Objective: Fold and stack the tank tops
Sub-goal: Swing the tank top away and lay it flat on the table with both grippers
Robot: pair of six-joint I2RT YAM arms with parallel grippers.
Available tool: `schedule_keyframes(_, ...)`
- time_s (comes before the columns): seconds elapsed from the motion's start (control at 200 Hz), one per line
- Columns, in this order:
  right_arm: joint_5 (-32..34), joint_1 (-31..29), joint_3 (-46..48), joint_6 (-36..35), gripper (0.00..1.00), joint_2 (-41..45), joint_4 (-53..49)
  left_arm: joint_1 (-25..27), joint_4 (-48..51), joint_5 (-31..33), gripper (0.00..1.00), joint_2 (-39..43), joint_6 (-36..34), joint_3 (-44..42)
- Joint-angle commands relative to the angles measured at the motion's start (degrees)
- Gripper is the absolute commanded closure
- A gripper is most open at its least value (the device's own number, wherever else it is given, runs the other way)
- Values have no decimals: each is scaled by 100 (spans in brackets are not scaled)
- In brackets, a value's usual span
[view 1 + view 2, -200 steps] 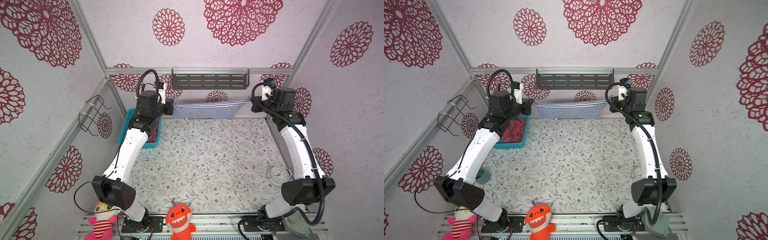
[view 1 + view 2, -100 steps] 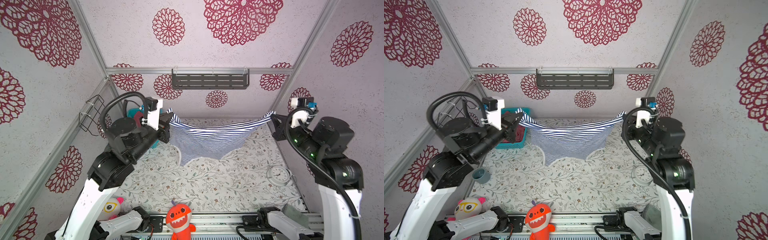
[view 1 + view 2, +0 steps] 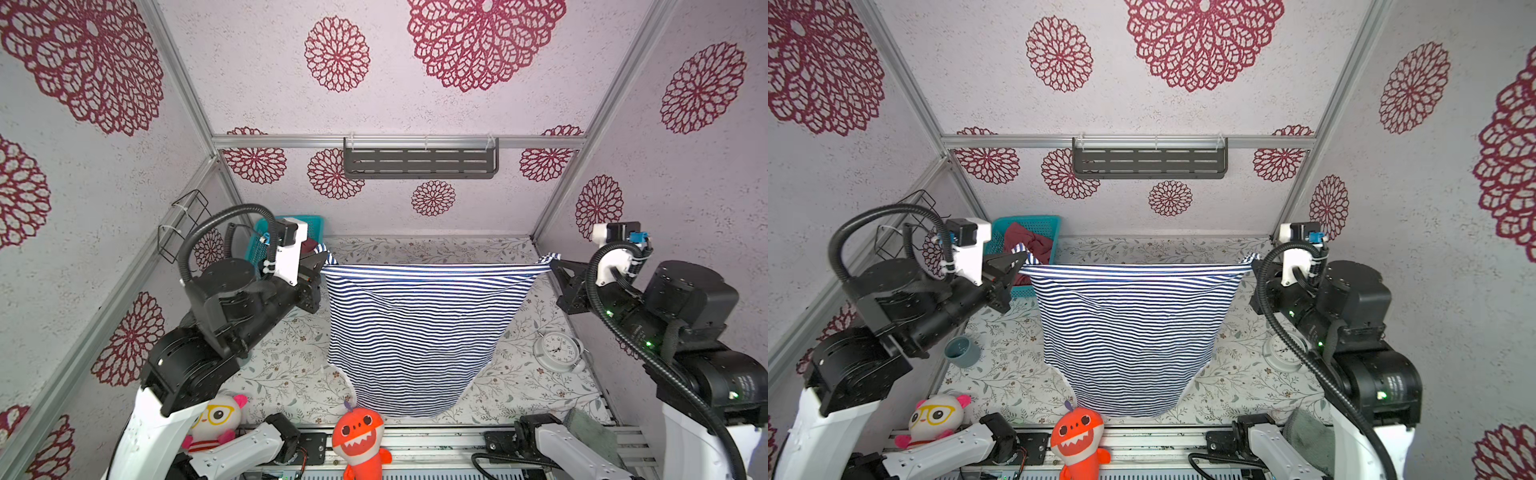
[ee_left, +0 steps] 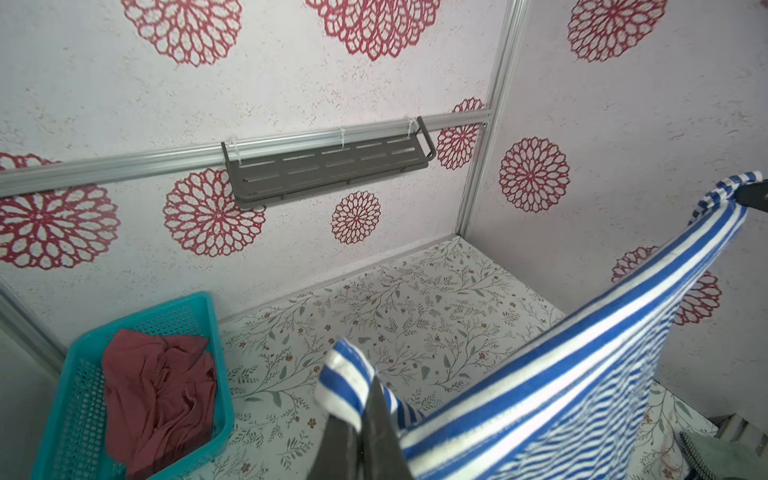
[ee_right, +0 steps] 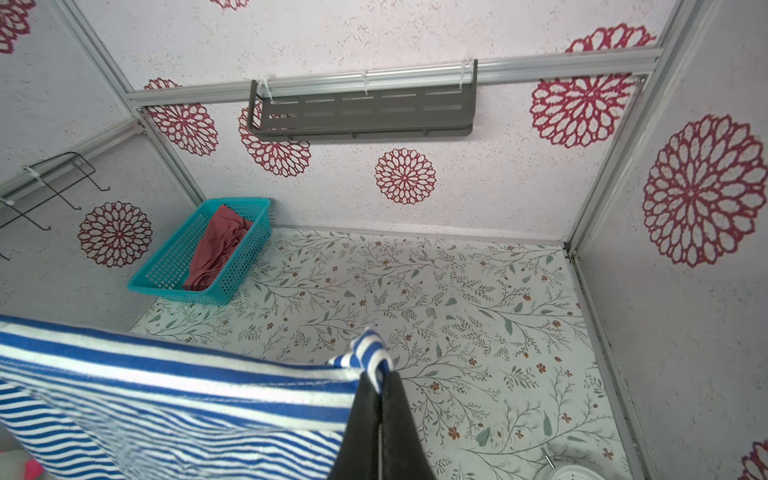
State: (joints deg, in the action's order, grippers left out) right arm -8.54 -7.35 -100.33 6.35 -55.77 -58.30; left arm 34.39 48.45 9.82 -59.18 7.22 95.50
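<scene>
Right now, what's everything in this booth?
striped tank top: 1, navy-and-white, hanging between both grippers
red tank top: 1, dusty red, in the basket
basket: 1, teal, table's back left corner
shelf: 1, grey, back wall
wire rack: 1, black, left wall
clock: 1, white, table's right
cup: 1, grey-blue, table's left
orange plush: 1, orange, front middle
white plush: 1, white-pink, front left
cloth: 1, grey-green, front right
left gripper: 1, black, shut on striped top's corner
right gripper: 1, black, shut on its other corner
</scene>
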Motion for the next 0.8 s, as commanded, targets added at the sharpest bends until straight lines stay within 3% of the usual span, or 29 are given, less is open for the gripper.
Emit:
schedule_keyframes(0.0, 514, 15, 686, 223, 100, -479, 661, -962, -273, -832, 100, -613, 300, -435)
schedule_keyframes(0.15, 560, 20, 1659, 469, 100, -1002, 1997, -1623, -1092, -1055, 100, -1759, 429, -855)
schedule_keyframes(0.275, 447, 21, 2139, 620, 100, -1731, 3126, -1881, -1516, -1288, 100, -3065, 420, -555)
schedule_keyframes(0.39, 427, 45, 2258, 775, 100, -2626, 4085, -2003, -1622, -1418, 100, -4565, 405, 449)
schedule_keyframes(0.49, 393, 113, 1992, 800, 100, -3580, 4888, -2116, -1563, -1444, 100, -6136, 406, 1927)
schedule_keyframes(0.515, 408, 139, 1850, 828, 100, -3834, 5057, -2142, -1480, -1457, 87, -6492, 379, 2387)
schedule_keyframes(0.555, 330, 193, 1572, 827, 100, -4244, 5308, -2177, -1289, -1397, 57, -7056, 323, 3208)
schedule_keyframes(0.6, 302, 255, 1164, 832, 76, -4696, 5514, -2219, -1001, -1288, 33, -7635, 249, 4123)
schedule_keyframes(0.625, 328, 285, 913, 811, 50, -4919, 5484, -2241, -816, -1215, 22, -7916, 221, 4702)
schedule_keyframes(0.661, 448, 309, 393, 737, 22, -5232, 5209, -2265, -548, -1121, 12, -8216, 222, 5368)
schedule_keyframes(0.676, 495, 313, 158, 705, 14, -5358, 5023, -2276, -431, -1078, 10, -8303, 231, 5595)
schedule_keyframes(0.701, 594, 311, -205, 628, 7, -5530, 4694, -2291, -297, -1042, 8, -8377, 243, 5853)
schedule_keyframes(0.736, 603, 307, -585, 549, 6, -5677, 4307, -2296, -209, -963, 6, -8311, 282, 5891)
schedule_keyframes(0.796, 537, 292, -570, 505, 6, -5564, 4089, -2264, -350, -816, 7, -7791, 414, 5123)
